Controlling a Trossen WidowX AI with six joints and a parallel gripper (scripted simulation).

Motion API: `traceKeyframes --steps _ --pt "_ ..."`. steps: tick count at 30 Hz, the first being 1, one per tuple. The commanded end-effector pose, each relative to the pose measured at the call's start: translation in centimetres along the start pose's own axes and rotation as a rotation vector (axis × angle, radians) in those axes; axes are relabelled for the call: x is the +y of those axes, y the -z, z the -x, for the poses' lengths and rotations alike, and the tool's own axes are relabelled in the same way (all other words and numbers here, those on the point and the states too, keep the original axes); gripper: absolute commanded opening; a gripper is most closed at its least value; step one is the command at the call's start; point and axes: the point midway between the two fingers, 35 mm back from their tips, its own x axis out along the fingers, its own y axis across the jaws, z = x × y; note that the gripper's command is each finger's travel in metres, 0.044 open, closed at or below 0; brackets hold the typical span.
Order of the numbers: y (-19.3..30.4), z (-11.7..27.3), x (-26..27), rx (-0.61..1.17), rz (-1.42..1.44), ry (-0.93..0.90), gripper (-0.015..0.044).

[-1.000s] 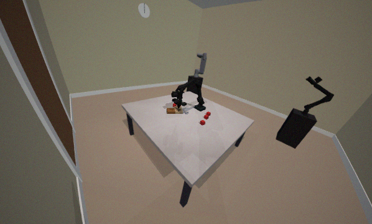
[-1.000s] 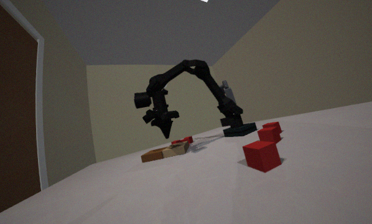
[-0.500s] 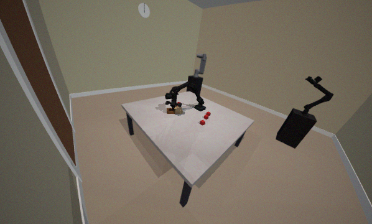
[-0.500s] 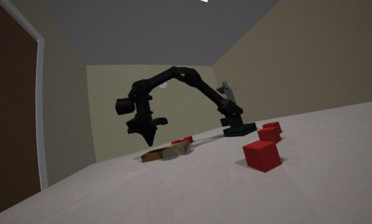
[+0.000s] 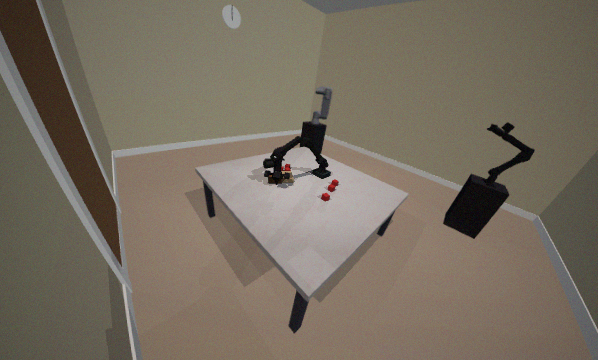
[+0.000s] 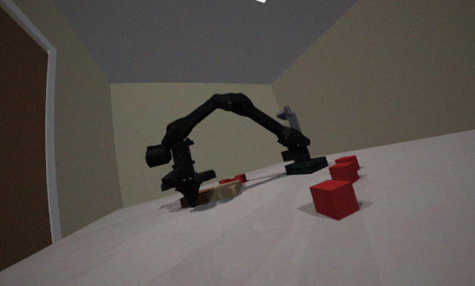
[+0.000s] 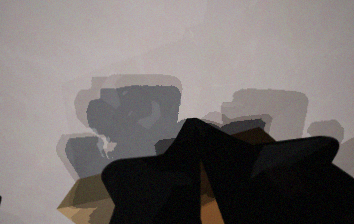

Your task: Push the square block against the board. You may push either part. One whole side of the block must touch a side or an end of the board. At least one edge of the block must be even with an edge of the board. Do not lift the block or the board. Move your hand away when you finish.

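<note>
A brown wooden piece (image 6: 185, 202) (image 7: 254, 136) and a tan wooden piece (image 5: 290, 179) (image 6: 231, 190) (image 7: 78, 207) lie flat, end to end, on the table. These are the block and the board; their outlines are too hidden to tell which is the square one. My gripper (image 5: 277, 182) (image 6: 193, 205) (image 7: 191, 122) is shut and empty, pointing down. Its tips are low by the near side of the brown piece in the exterior view. The fingers hide most of both pieces in the wrist view. The seam between the pieces and their edges there are hidden.
Red cubes (image 5: 287, 166) (image 6: 242, 179) lie just behind the wooden pieces. Three more red cubes (image 5: 325, 197) (image 6: 334, 200) stand in a loose row to the right. The arm's base (image 5: 321, 173) (image 6: 307, 166) stands at the back of the white table (image 5: 299, 230) (image 6: 222, 246).
</note>
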Motion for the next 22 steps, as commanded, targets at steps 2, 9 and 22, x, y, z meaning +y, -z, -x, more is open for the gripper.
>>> traceKeyframes --steps 2,9,22 --pt "0.0 0.1 -0.2 -0.008 0.005 0.011 0.0000" --pt "1.1 0.1 -0.2 -0.007 0.005 0.011 0.0000" --pt "1.3 0.1 -0.3 -0.006 0.005 0.011 0.0000"
